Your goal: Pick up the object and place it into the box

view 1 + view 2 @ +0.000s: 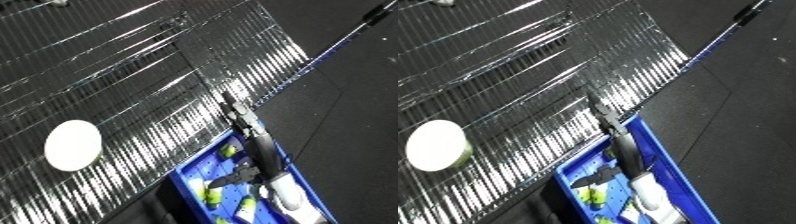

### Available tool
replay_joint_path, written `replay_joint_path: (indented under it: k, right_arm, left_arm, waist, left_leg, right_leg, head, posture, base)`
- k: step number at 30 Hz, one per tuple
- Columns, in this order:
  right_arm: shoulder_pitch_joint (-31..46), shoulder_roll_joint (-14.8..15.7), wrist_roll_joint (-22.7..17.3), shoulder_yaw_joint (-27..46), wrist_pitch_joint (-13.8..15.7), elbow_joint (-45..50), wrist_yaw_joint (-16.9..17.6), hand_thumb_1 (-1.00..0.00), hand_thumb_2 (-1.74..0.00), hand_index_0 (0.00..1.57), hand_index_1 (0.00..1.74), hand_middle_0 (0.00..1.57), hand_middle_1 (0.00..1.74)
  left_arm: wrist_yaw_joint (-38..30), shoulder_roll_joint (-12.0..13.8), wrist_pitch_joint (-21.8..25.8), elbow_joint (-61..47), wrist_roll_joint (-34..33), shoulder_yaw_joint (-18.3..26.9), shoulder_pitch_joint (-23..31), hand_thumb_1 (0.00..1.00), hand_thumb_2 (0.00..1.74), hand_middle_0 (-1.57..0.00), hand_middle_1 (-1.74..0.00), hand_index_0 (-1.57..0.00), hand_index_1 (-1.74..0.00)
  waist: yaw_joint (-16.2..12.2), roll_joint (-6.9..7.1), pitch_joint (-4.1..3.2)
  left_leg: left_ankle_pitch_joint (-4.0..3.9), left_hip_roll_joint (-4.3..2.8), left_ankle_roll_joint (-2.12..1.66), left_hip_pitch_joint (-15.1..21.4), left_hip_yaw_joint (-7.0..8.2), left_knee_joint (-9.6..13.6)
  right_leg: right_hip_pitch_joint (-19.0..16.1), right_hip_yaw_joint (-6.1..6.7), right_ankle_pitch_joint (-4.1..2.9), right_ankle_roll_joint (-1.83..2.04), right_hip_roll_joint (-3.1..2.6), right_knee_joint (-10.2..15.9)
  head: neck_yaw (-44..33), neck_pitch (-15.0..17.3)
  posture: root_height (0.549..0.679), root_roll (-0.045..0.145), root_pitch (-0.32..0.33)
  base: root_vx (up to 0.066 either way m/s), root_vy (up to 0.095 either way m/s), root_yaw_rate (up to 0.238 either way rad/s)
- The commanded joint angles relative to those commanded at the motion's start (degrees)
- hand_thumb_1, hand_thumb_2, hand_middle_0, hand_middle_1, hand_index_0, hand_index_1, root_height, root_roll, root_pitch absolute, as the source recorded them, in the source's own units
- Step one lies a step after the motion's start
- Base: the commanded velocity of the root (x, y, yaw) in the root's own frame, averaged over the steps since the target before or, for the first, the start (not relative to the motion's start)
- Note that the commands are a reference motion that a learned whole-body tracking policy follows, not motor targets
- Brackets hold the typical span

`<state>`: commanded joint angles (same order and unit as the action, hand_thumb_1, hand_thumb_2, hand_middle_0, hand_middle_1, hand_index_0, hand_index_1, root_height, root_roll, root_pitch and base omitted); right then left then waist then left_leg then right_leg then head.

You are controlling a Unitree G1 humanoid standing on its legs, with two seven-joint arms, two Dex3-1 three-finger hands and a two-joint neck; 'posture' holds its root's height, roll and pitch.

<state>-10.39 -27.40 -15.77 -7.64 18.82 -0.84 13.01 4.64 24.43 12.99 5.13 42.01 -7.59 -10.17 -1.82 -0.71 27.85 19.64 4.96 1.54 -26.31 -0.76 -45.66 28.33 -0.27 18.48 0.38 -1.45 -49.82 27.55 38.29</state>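
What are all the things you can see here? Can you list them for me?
Wire rack: one, shiny silver, fills the upper left and middle of the view.
Round object: one, white, on the wire rack at the left.
Bin: one, blue, lower right, beside the rack's edge.
Things inside the bin: several, yellow-green and white; too blurred to count or name.
Floor: dark grey, at the right.
Pole: one, thin and dark, upper right, running from the rack's corner.
Right forearm: one, white and silver, over the bin.
Right hand: one, black, at the bin's far edge; fingers too blurred to judge.
Left hand: not seen.
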Motion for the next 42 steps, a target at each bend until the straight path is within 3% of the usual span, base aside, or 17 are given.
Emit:
replay_joint_path:
  k: [10,23,33,38,42]
  right_arm:
    - [-4.78,1.59,0.92,-2.27,-2.75,-2.66,-1.42,0.00,0.00,0.00,0.00,0.00,0.00]
    - [-9.71,2.72,1.27,-3.79,-3.61,-5.04,-1.65,0.00,0.00,0.00,0.00,0.00,0.00]
    - [-15.62,2.52,-1.23,-5.01,-5.43,-7.43,-1.13,0.00,0.00,0.00,0.00,0.00,0.00]
    - [-18.50,2.28,-1.74,-5.79,-6.34,-8.39,-0.33,0.00,0.00,0.00,0.00,0.00,0.00]
    - [-22.06,2.00,-2.12,-6.96,-6.97,-10.29,0.61,0.00,0.00,0.00,0.00,0.00,0.00]
  left_arm:
    - [0.34,0.43,-2.67,-0.49,-0.54,-0.08,-0.42,1.00,1.74,-1.57,-1.74,-1.57,-1.74]
    - [1.35,0.97,-3.74,-1.24,1.14,-0.84,0.74,1.00,1.74,-1.57,-1.74,-1.57,-1.74]
    - [-0.83,1.32,-3.67,-2.13,1.94,-1.74,0.00,1.00,1.74,-1.57,-1.74,-1.57,-1.74]
    - [-1.53,1.71,-3.38,-2.52,2.43,-2.06,-0.50,1.00,1.74,-1.57,-1.74,-1.57,-1.74]
    - [-2.03,2.13,-2.83,-2.78,3.04,-2.98,-0.97,1.00,1.74,-1.57,-1.74,-1.57,-1.74]
  waist:
    - [2.74,-0.04,0.07]
    - [4.65,-1.00,0.92]
    - [5.89,-1.72,1.90]
    - [6.32,-2.10,1.95]
    - [6.78,-2.57,1.95]
  left_leg:
    - [0.03,0.52,0.01,-1.71,-0.97,-3.08]
    - [-0.31,0.87,0.14,-3.85,-0.92,-5.63]
    - [0.10,1.50,0.28,-6.64,-0.98,-8.87]
    - [0.22,1.77,0.35,-8.23,-0.99,-10.00]
    - [0.76,2.10,0.46,-10.24,-0.94,-11.72]
  right_leg:
    - [1.28,-1.64,0.45,-0.10,1.23,-2.82]
    - [4.03,-2.63,0.51,-0.01,2.42,-6.19]
    - [7.12,-3.35,1.14,-0.32,2.72,-9.65]
    - [8.77,-3.58,1.37,-0.44,2.81,-10.87]
    - [10.73,-3.79,1.79,-0.60,2.72,-12.27]
  head:
    - [-7.07,1.46]
    - [-8.58,-3.22]
    - [-7.10,-7.93]
    - [-6.45,-8.88]
    - [-6.11,-10.19]
  posture:
    - [0.620,0.063,-0.014]
    - [0.609,0.062,-0.027]
    - [0.597,0.063,-0.027]
    - [0.592,0.063,-0.019]
    - [0.587,0.063,-0.006]
  base:
    - [0.048,-0.031,0.173]
    - [0.056,0.003,0.116]
    - [0.043,0.010,0.093]
    - [0.009,0.014,0.079]
    - [-0.008,0.023,0.056]
